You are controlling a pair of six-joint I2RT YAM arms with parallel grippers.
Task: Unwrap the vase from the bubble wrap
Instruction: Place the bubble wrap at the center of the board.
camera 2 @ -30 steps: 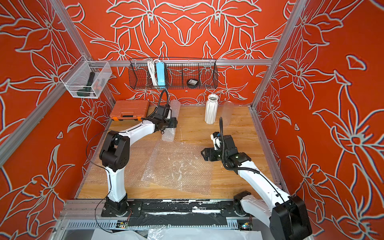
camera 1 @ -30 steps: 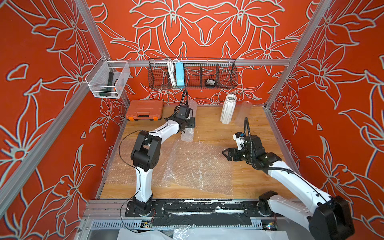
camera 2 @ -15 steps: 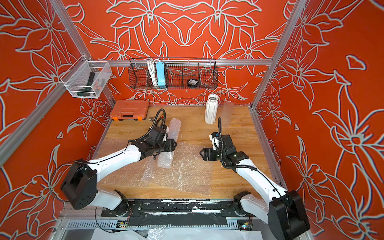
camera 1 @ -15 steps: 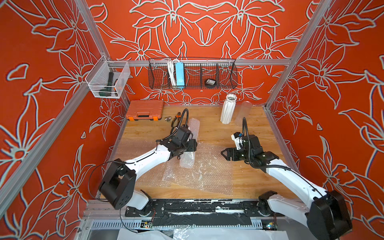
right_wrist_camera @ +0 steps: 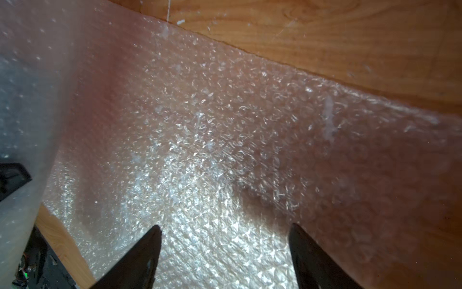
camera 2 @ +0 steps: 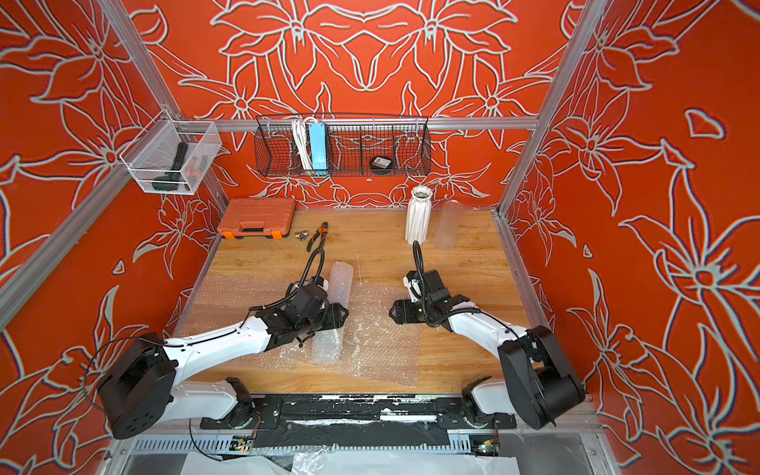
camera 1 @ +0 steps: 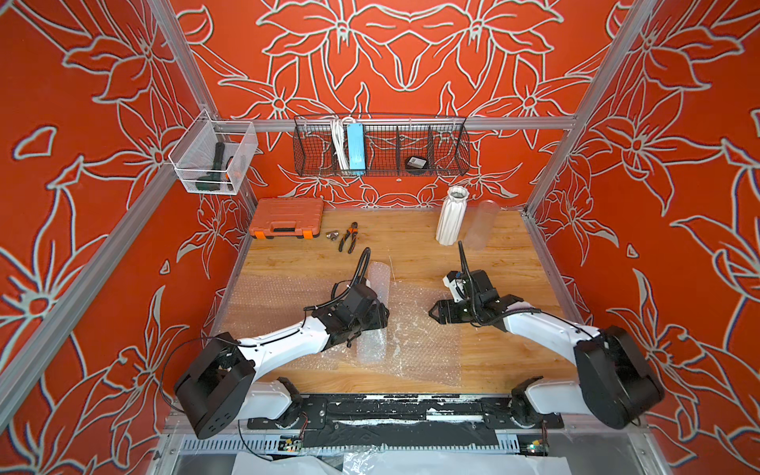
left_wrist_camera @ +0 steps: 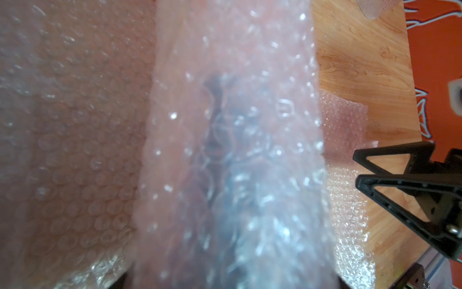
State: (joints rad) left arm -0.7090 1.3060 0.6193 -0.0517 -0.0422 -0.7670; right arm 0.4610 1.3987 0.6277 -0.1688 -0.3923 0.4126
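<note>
A rolled tube of bubble wrap (camera 1: 372, 341) (camera 2: 329, 345) lies lengthwise across the middle of the wooden table, over a flat sheet of bubble wrap (camera 1: 423, 345). My left gripper (camera 1: 380, 316) (camera 2: 339, 316) is shut across the tube's middle. In the left wrist view the tube (left_wrist_camera: 232, 150) fills the middle of the picture and hides most of my left fingers. What is inside the roll cannot be made out. My right gripper (camera 1: 434, 313) (camera 2: 392, 314) (right_wrist_camera: 224, 226) hangs open just right of the tube, over the flat sheet (right_wrist_camera: 225, 140), holding nothing. A bare white ribbed vase (camera 1: 451, 216) stands at the back.
A second flat sheet of wrap (camera 1: 263, 300) lies at the left. A clear glass cylinder (camera 1: 481, 224) stands beside the white vase. An orange tool case (camera 1: 286, 218) and pliers (camera 1: 349, 237) sit at the back left. A wire basket hangs on the rear wall.
My left arm has carried the tube from the back of the table to the middle, over the flat sheet. The right gripper has shifted slightly and its jaws have narrowed a little.
</note>
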